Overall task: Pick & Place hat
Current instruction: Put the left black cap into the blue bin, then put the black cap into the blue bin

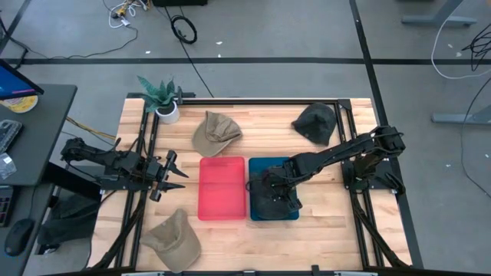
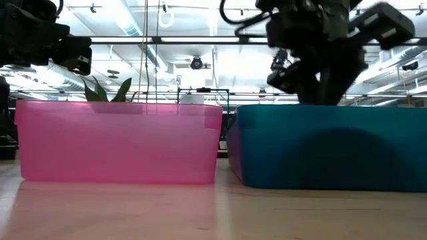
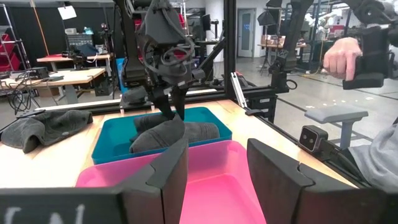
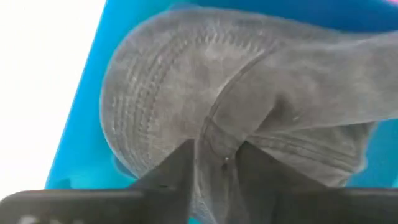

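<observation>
Hats are lying across the wooden table (image 1: 230,230) in the high view: a tan hat (image 1: 215,132) near the potted plant (image 1: 163,98), another tan hat (image 1: 175,236) at the near edge, a dark hat (image 1: 315,121) at the far right, and a dark grey hat (image 1: 272,198) sitting inside the blue bin (image 1: 255,165). The right gripper (image 1: 270,184) is reaching down over that bin, while the left gripper (image 1: 170,175) is waiting just beside the pink bin (image 1: 222,188), fingers spread and holding nothing.

Seen from the low view, the pink bin and blue bin are standing side by side, close together, and the right arm is hanging above the blue one; the hat itself is hidden behind the wall.

In the left wrist view, the right gripper (image 3: 173,112) is letting go of a fold of the dark grey hat (image 3: 168,134), whose body is resting in the blue bin.

In the right wrist view, the two fingers (image 4: 180,168) are opening around a ridge of grey fabric near the stitched brim, with blue plastic around it.

The placing looks nearly finished. The risk, as I judge it, is cloth snagging on a finger at release, so that a lifting arm is dragging the hat back over the rim, or tipping the light bin
</observation>
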Robot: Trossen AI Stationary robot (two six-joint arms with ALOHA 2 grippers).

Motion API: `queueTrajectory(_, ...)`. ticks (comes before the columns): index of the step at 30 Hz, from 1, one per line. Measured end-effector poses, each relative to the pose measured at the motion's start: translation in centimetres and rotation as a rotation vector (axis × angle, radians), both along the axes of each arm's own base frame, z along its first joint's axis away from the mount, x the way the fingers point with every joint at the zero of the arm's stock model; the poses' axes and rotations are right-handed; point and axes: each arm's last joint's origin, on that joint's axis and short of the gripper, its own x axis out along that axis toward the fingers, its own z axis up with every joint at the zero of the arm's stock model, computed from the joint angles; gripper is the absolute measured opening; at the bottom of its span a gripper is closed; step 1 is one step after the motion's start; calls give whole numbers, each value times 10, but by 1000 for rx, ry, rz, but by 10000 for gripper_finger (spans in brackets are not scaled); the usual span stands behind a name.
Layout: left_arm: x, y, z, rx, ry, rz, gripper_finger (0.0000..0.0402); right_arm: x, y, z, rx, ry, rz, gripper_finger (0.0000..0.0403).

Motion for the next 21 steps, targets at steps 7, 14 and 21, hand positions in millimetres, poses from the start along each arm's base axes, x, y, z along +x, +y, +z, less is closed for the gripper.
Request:
queueTrajectory(7, 0, 0, 0, 0, 0, 0, 169, 9, -3, 38, -21, 5, -70, 209)
queueTrajectory(14, 0, 0, 0, 0, 0, 0, 169, 4, -27, 53, -236, 27, -249, 237)
queueTrajectory(21, 0, 0, 0, 0, 0, 0, 169, -20, -64, 67, -311, 56, -404, 218)
